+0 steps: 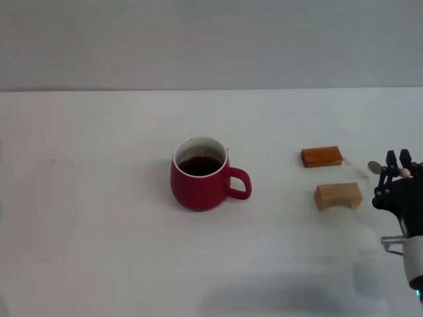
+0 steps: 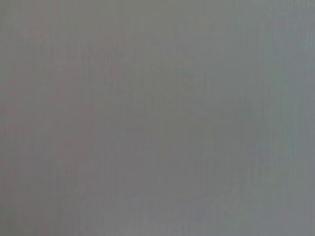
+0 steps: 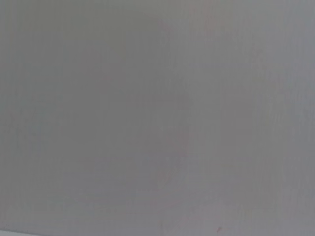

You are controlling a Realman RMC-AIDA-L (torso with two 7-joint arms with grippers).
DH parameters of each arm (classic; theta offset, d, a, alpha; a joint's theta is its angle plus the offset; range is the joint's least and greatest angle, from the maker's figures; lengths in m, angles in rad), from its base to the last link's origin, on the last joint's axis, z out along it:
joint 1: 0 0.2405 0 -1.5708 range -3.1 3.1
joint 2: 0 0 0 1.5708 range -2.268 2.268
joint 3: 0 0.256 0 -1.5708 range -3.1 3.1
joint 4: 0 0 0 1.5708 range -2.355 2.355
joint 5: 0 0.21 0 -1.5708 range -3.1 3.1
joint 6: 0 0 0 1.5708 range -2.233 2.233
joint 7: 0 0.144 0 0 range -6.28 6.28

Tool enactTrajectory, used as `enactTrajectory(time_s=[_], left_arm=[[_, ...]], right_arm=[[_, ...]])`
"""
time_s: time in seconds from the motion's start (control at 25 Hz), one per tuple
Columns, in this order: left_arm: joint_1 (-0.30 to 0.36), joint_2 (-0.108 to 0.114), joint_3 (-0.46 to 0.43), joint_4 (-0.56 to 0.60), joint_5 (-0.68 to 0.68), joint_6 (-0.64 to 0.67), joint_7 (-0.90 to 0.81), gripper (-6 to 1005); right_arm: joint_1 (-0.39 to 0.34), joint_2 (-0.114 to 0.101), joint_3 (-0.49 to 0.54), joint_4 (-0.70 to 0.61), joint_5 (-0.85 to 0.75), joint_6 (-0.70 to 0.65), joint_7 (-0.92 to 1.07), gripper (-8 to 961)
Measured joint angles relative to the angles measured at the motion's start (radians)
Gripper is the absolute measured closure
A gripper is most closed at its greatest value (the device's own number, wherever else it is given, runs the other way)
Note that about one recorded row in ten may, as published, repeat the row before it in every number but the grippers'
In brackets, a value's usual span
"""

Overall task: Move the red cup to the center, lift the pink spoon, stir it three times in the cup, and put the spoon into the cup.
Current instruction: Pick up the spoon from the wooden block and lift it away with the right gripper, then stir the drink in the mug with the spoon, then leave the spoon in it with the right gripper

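The red cup [image 1: 199,183] stands upright near the middle of the white table [image 1: 99,231], holding dark liquid, its handle pointing right. At the far right edge of the head view my right gripper [image 1: 397,162] holds the pink spoon [image 1: 375,166] above the table. The spoon's grey bowl sticks out to the gripper's left. A bit of pink handle shows right at the gripper, and the rest of the spoon is hidden behind it. Neither wrist view shows anything but a plain grey surface. My left gripper is out of view.
An orange-brown flat block [image 1: 322,156] and a light wooden block [image 1: 338,196] lie between the cup and my right gripper. The table's far edge meets a grey wall behind.
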State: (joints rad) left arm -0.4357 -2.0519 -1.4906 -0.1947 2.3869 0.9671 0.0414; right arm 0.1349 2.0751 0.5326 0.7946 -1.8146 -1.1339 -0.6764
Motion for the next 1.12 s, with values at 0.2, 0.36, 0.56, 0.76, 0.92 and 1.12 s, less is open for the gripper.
enactTrajectory(time_s=[0.2, 0.36, 0.56, 0.76, 0.92, 1.12], left_arm=[[-0.002, -0.001, 0.001, 0.000, 0.000, -0.001, 0.000, 155], [-0.002, -0.001, 0.001, 0.000, 0.000, -0.001, 0.000, 155], [-0.006, -0.001, 0.003, 0.000, 0.000, -0.001, 0.000, 155], [-0.007, -0.002, 0.003, 0.000, 0.000, -0.001, 0.000, 155], [-0.008, -0.002, 0.004, 0.000, 0.000, -0.002, 0.000, 155], [-0.008, -0.002, 0.004, 0.000, 0.000, -0.002, 0.000, 155]], right_arm=[[0.001, 0.000, 0.006, 0.002, 0.000, -0.007, -0.011, 819], [0.003, 0.001, 0.011, 0.015, 0.000, -0.008, -0.037, 820], [0.010, 0.001, 0.019, 0.028, -0.006, -0.010, -0.051, 820], [0.029, 0.000, 0.020, 0.034, -0.008, -0.010, -0.052, 820], [0.047, 0.000, 0.020, 0.035, -0.009, -0.010, -0.052, 820], [0.066, -0.001, 0.020, 0.047, -0.012, -0.011, -0.084, 819]])
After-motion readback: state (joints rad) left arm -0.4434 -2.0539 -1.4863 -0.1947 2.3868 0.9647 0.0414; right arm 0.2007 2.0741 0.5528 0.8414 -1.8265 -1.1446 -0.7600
